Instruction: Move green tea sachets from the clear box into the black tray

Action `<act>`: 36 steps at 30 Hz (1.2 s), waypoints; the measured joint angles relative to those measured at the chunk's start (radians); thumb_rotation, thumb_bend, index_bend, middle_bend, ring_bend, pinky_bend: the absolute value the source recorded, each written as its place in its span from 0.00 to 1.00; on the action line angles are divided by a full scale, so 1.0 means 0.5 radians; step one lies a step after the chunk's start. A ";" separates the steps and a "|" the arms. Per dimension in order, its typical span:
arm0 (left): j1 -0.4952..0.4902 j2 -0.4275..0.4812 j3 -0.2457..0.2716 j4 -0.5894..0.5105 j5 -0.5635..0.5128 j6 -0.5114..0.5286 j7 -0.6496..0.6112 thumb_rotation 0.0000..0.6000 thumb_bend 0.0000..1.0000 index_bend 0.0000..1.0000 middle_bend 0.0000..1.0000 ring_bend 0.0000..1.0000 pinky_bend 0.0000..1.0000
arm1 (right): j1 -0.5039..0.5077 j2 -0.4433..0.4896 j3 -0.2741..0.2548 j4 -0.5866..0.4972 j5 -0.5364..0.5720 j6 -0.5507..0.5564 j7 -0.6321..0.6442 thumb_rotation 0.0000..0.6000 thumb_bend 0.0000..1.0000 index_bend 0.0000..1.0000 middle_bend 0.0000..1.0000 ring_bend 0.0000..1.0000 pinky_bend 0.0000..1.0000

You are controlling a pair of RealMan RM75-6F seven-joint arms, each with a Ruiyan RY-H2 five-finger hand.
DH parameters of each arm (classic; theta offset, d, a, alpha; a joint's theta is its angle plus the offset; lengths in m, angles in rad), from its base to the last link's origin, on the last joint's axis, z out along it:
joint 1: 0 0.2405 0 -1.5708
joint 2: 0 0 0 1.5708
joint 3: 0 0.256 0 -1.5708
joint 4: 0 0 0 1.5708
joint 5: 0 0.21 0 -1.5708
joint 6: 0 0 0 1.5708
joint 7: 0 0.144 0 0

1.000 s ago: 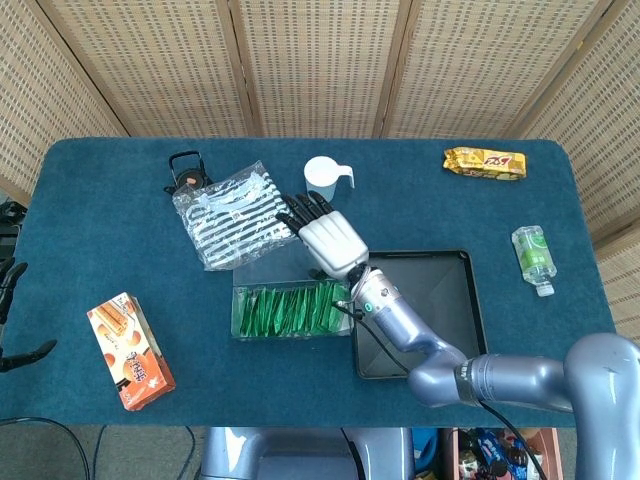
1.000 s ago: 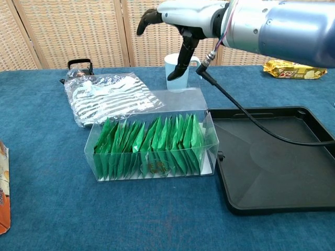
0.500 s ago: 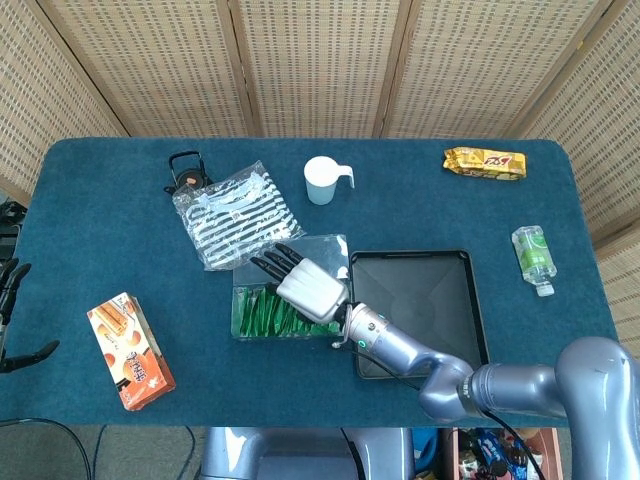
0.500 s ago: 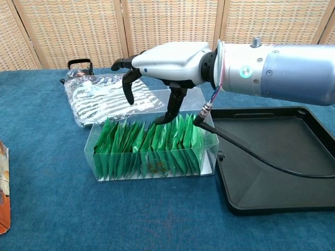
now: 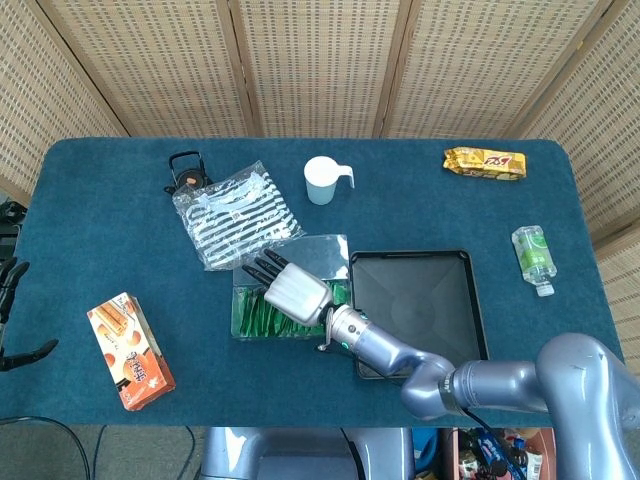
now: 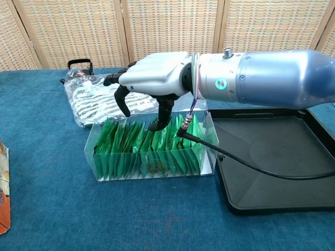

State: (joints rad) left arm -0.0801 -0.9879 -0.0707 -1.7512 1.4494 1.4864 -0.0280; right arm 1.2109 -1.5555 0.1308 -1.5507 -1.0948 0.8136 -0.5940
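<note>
The clear box (image 6: 212, 137) stands in the middle of the table, packed with a row of upright green tea sachets (image 6: 157, 149). My right hand (image 6: 152, 78) hovers low over the sachets, fingers spread and pointing down, thumb tip just above the green tops, nothing held. In the head view the right hand (image 5: 293, 290) covers the middle of the clear box (image 5: 325, 250), with green sachets (image 5: 256, 315) showing to its left. The black tray (image 5: 420, 300) lies bare right of the box, also seen as the black tray (image 6: 272, 162). Only spread dark fingertips of my left hand (image 5: 12, 285) show at the left edge.
A striped plastic bag (image 5: 232, 212) lies behind the box, a white cup (image 5: 321, 181) further back, a black clip (image 5: 186, 172) at back left. An orange snack box (image 5: 130, 350) sits front left. A yellow packet (image 5: 484, 162) and small bottle (image 5: 534, 257) lie right.
My right hand came down from near the white cup and moved back and left, ending low over the sachets in the box. The left hand barely moved.
</note>
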 measured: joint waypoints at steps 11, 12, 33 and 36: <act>-0.005 0.004 -0.001 0.009 -0.006 -0.013 -0.020 1.00 0.13 0.00 0.00 0.00 0.00 | 0.069 0.008 -0.024 -0.036 0.169 -0.065 -0.226 1.00 0.46 0.45 0.09 0.00 0.07; -0.005 0.005 -0.002 0.010 -0.008 -0.012 -0.022 1.00 0.13 0.00 0.00 0.00 0.00 | 0.071 0.009 -0.028 -0.038 0.177 -0.066 -0.234 1.00 0.46 0.45 0.09 0.00 0.07; -0.016 -0.002 -0.004 0.016 -0.027 -0.036 -0.010 1.00 0.13 0.00 0.00 0.00 0.00 | 0.055 -0.038 -0.101 0.045 0.205 -0.106 -0.194 1.00 0.48 0.48 0.09 0.00 0.07; -0.019 -0.004 -0.003 0.016 -0.029 -0.041 -0.003 1.00 0.13 0.00 0.00 0.00 0.00 | 0.048 -0.019 -0.099 0.036 0.188 -0.117 -0.161 1.00 0.48 0.48 0.09 0.00 0.07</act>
State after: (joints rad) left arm -0.0896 -0.9900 -0.0722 -1.7433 1.4350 1.4658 -0.0297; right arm 1.2350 -1.5647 0.0813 -1.5325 -1.0009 0.7549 -0.6747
